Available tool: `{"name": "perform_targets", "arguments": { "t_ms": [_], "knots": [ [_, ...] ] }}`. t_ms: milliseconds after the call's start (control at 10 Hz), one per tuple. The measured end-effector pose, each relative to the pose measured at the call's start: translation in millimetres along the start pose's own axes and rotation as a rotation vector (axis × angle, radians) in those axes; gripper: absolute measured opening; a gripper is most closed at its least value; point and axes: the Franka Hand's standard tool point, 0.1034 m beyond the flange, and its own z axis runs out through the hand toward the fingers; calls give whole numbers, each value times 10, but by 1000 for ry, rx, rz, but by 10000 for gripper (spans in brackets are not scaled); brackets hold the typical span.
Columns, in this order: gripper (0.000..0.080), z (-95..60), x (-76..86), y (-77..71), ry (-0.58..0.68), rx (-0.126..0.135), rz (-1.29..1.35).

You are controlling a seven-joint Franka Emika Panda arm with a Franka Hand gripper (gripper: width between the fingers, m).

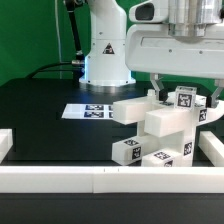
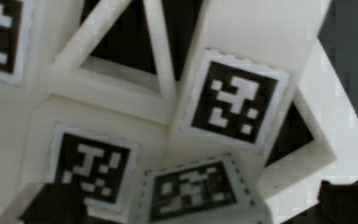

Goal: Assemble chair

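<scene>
Several chunky white chair parts (image 1: 160,130) with black-and-white tags sit stacked together at the exterior view's right, on the black table. My gripper (image 1: 183,95) hangs right over the top of the stack, its fingers straddling the uppermost tagged part (image 1: 186,98). In the wrist view the tagged white parts (image 2: 229,95) fill the picture at close range. The gripper (image 2: 197,205) is open: one dark fingertip (image 2: 51,202) and the other show at the two sides, with a tagged face (image 2: 197,190) between them. I cannot see whether the fingers touch it.
The marker board (image 1: 88,110) lies flat on the table to the exterior view's left of the stack. A white rim (image 1: 100,181) borders the front, with wall pieces at the left (image 1: 5,143) and right (image 1: 212,150). The robot base (image 1: 105,55) stands behind.
</scene>
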Motion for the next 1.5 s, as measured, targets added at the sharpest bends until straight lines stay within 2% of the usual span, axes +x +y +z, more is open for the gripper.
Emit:
{"name": "perform_targets", "arguments": {
  "t_ms": [300,500,900,1500],
  "knots": [
    [636,-5,33,46,3,-7,-166],
    [269,-4,35,50,3,-7,-151],
    [268,-4,36,51,3,-7,-61],
    [269,-3,33,45,4,-5,313]
  ]
}}
